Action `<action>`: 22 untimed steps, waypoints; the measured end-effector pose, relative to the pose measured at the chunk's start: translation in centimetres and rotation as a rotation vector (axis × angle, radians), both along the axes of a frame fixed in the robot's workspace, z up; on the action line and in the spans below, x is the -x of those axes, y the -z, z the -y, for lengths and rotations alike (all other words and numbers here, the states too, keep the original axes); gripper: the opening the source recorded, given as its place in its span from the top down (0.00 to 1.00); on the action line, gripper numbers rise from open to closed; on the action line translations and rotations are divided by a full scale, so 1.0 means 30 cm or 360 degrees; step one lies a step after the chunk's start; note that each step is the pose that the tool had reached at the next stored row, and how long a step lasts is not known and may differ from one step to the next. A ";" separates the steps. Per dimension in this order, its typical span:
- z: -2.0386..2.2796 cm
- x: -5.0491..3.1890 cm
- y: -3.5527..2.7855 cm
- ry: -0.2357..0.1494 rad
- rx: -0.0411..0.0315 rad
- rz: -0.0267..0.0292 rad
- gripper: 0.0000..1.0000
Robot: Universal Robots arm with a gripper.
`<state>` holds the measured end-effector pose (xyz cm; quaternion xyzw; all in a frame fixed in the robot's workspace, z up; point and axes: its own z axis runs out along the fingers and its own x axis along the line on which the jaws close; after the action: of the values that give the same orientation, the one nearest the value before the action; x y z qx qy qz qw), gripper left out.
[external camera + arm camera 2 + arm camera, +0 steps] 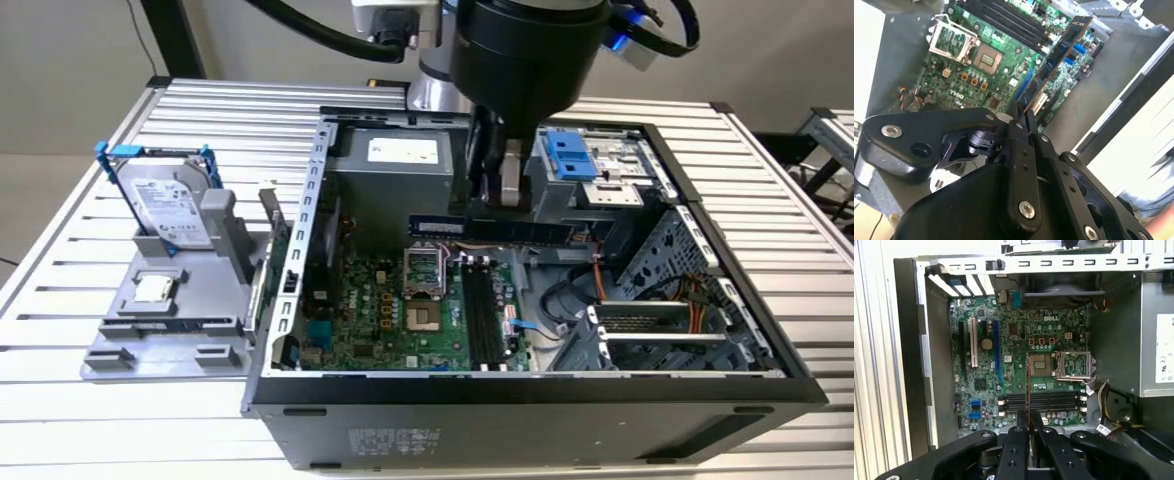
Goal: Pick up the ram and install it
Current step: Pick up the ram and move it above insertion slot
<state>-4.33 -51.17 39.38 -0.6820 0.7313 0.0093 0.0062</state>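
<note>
The claw [497, 205] is clamped on the ram [501, 228], which hangs above the motherboard [374, 310] (crosswise to its black slots [483, 320]). Pickup looks done; seating in a slot is not yet done.

The motherboard [380, 325] lies in the case [534, 400] — the ram [550, 232] above it. The hard drive [167, 200] stands at the exterior view's left.
</note>
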 end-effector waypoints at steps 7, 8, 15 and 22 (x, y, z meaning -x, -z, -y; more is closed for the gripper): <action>-0.004 -0.063 0.000 0.0012 0.0000 0.00000 1.00; -0.004 -0.072 0.000 0.0013 0.0000 0.00000 1.00; -0.008 -0.135 0.000 0.0025 0.0000 0.00000 1.00; -0.010 -0.173 0.000 0.0032 0.0000 0.00000 1.00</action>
<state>0.86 -50.87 39.38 -0.6747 0.7380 0.0093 0.0063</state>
